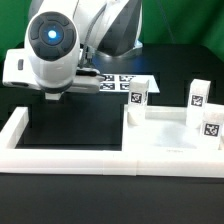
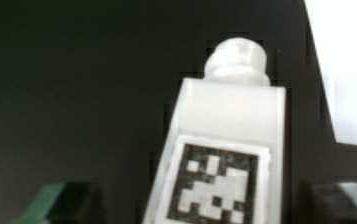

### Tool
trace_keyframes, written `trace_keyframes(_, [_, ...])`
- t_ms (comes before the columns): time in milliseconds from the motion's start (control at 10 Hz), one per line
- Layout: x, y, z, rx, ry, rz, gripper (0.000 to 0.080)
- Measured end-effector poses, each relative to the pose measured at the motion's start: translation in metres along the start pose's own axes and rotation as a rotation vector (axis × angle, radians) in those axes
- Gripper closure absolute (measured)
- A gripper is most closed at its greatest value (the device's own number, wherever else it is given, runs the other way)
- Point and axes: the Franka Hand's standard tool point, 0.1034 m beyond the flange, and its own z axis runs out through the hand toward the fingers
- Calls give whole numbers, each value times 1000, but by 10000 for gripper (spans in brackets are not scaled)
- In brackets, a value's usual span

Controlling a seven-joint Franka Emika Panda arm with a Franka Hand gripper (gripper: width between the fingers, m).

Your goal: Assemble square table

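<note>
Wrist view first: we see a white table leg (image 2: 219, 140) lying between our two dark fingers (image 2: 54, 203), whose tips show at either side of it. The leg carries a black-and-white tag (image 2: 210, 180) on the face toward the camera, and a rounded white peg (image 2: 237, 58) sticks out of its far end. Dark gaps remain between the leg and each fingertip, so the fingers are spread on both sides of the leg rather than pressed onto it; we cannot tell whether either one touches it. The black table surface (image 2: 68, 100) lies beyond the fingers.

From the exterior view, our gripper (image 1: 55, 97) hangs low over the black surface, behind the white border wall (image 1: 70, 157). The fingers and the leg between them are mostly hidden under the white wrist housing (image 1: 45, 65), so that view tells us nothing about the grip.

Well apart from the fingers, toward the exterior view's right, three more tagged legs show: one (image 1: 137, 98) nearest the gripper, another (image 1: 198, 95) farther off, and a third (image 1: 209, 128) farthest. They stand on the white tabletop (image 1: 165, 135). Just right of the gripper lies the marker board (image 1: 118, 80), flat on the table.
</note>
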Motion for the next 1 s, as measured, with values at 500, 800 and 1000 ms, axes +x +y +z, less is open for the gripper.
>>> trace_keyframes(500, [0, 0, 0, 0, -1, 0, 515])
trace_keyframes(800, [0, 0, 0, 0, -1, 0, 515])
trace_keyframes(1000, [0, 0, -1, -1, -1, -8, 515])
